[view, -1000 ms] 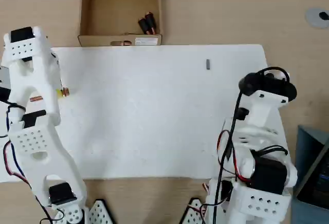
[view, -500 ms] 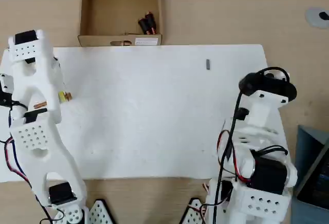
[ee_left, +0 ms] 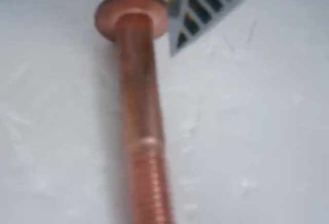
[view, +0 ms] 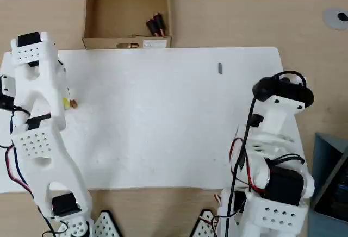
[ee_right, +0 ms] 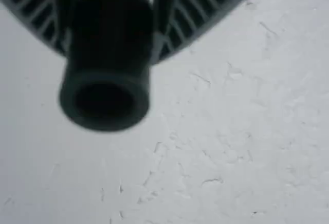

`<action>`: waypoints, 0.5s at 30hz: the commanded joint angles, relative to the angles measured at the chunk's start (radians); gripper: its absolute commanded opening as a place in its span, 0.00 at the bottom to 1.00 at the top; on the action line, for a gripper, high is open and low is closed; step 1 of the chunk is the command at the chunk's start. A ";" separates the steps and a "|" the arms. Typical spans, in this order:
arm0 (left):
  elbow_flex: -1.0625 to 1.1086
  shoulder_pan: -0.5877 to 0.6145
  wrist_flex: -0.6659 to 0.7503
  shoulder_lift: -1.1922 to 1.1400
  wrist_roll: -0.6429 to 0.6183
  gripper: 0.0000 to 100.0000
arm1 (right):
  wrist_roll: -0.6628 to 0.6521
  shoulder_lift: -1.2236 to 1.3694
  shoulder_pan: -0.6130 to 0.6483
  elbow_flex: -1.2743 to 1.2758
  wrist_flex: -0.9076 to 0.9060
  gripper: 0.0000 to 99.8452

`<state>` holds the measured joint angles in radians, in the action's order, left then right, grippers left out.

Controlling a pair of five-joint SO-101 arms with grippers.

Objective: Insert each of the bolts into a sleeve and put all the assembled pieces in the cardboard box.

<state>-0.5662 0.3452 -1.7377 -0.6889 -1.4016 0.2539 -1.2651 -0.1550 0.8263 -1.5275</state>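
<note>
Right tool [ee_right: 113, 49] clamps a black sleeve [ee_right: 105, 98] above the white mat [view: 163, 128] on the counter [view: 228, 19]. The cardboard box [view: 98, 42] at the mat's far edge holds dark assembled pieces [view: 155, 25]. Left tool [view: 64, 104] stands parted, one finger [ee_left: 205, 8] just beside the head of the copper bolt [ee_left: 141, 131] lying on the mat.

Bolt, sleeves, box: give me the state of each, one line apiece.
bolt: bare, no sleeve on it.
held sleeve: clamped in the right gripper's jaws, bore empty.
loose sleeve: none on the white mat.
cardboard box: open, two assembled pieces inside.
</note>
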 commanded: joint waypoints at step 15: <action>-0.015 -0.002 -0.015 0.331 0.595 0.25 | -0.002 -0.008 -0.015 -0.033 0.018 0.01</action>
<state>-0.5662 0.3452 -1.7377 -0.4511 -0.8876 0.2539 -1.2651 -0.1550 0.8263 -1.5275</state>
